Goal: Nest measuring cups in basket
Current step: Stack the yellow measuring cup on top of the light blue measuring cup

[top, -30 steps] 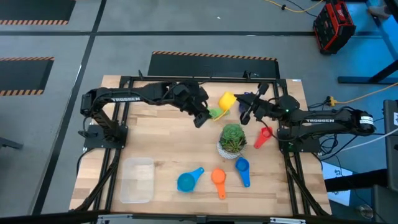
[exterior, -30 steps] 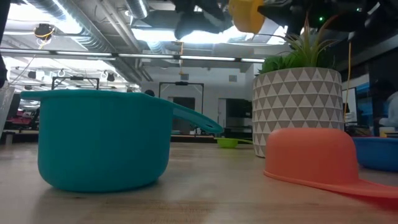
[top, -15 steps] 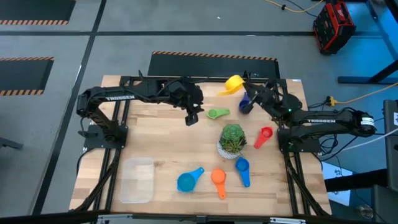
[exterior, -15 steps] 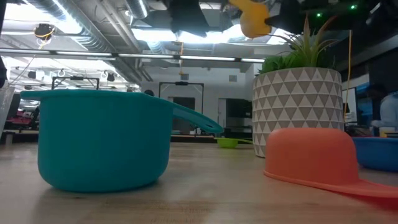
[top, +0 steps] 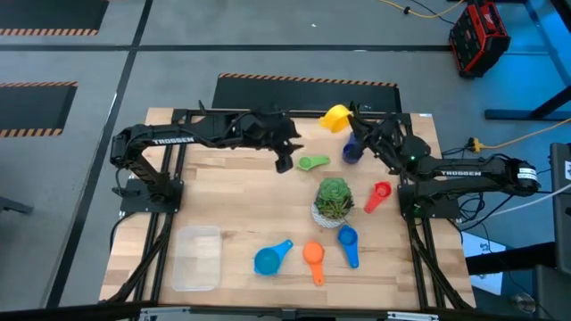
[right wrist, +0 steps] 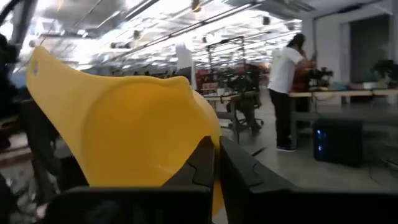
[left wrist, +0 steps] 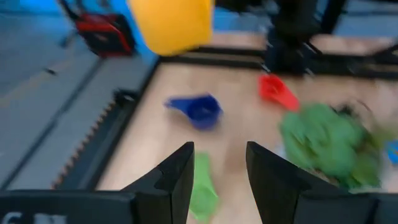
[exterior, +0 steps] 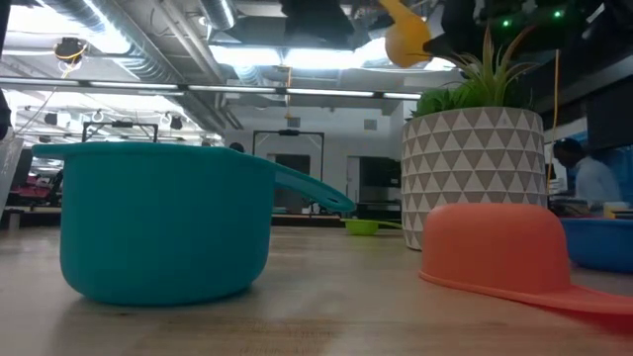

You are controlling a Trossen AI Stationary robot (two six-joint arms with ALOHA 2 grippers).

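While lifted above the table's far edge:
Yellow measuring cup (top: 336, 118): large, glossy, pinched by right gripper (top: 355, 125).
Left gripper (top: 284, 161): fingers spread, empty.

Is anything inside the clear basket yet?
No cups in it. The high view shows the basket holding only its own bare translucent floor; nothing covers it. The right gripper holds the yellow cup aloft; other cups lie on the table.

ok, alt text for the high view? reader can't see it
Overhead: the right hand holds a yellow measuring cup above the table's far edge. The left hand, holding nothing, hovers beside a green cup. Other cups ring a potted plant; the clear basket sits near-left.
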